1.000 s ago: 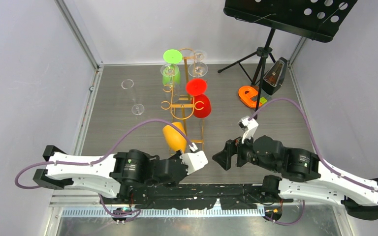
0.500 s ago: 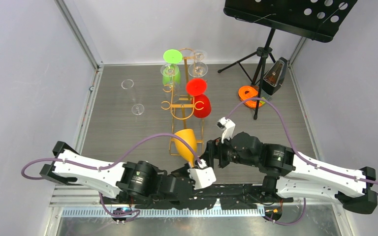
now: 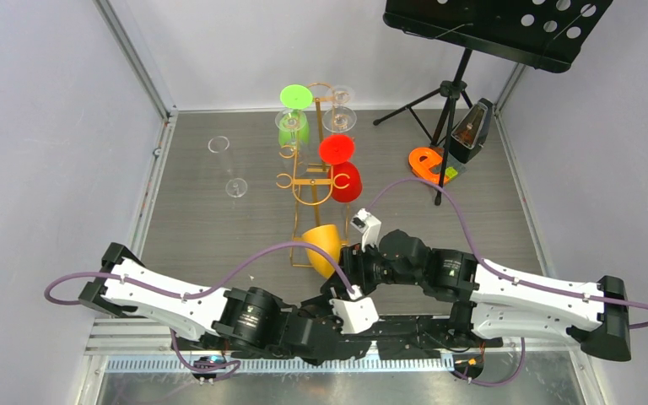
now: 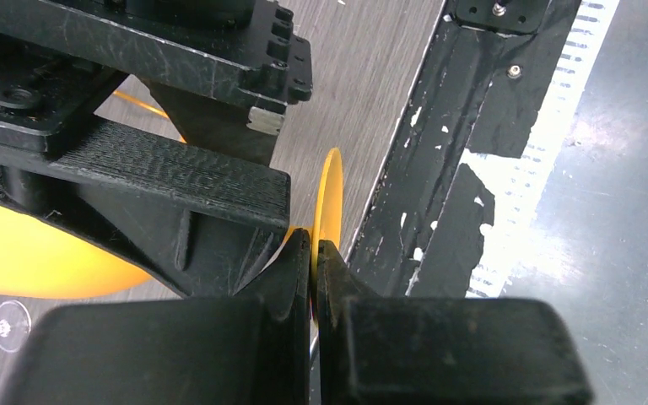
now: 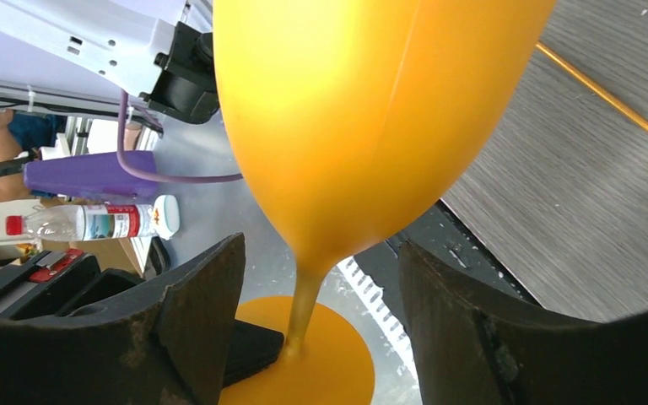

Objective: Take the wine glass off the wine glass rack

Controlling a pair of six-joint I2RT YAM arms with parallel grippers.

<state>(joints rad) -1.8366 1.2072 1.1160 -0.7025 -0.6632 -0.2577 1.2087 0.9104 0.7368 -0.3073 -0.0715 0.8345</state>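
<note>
The gold wire wine glass rack [image 3: 313, 180] stands mid-table with a green glass [image 3: 292, 126], a red glass [image 3: 342, 170] and a clear glass [image 3: 338, 115] hanging on it. An orange wine glass [image 3: 322, 245] is off the hooks and tilted near the rack's base. My left gripper [image 3: 338, 290] is shut on the edge of its round foot [image 4: 330, 202]. My right gripper [image 5: 321, 246] is open, one finger on each side of the stem [image 5: 304, 302], below the bowl [image 5: 346, 126]. In the top view the right gripper [image 3: 344, 263] sits beside the bowl.
Another clear glass [image 3: 229, 169] is on the table left of the rack. A black music stand [image 3: 451, 93], a metronome [image 3: 472, 128] and an orange tape dispenser [image 3: 426, 164] are at the back right. The black base bar [image 4: 447, 169] runs along the near edge.
My left gripper has drawn the orange glass toward the near edge and to the right. My right gripper has swung left, and its open fingers now straddle the stem.
</note>
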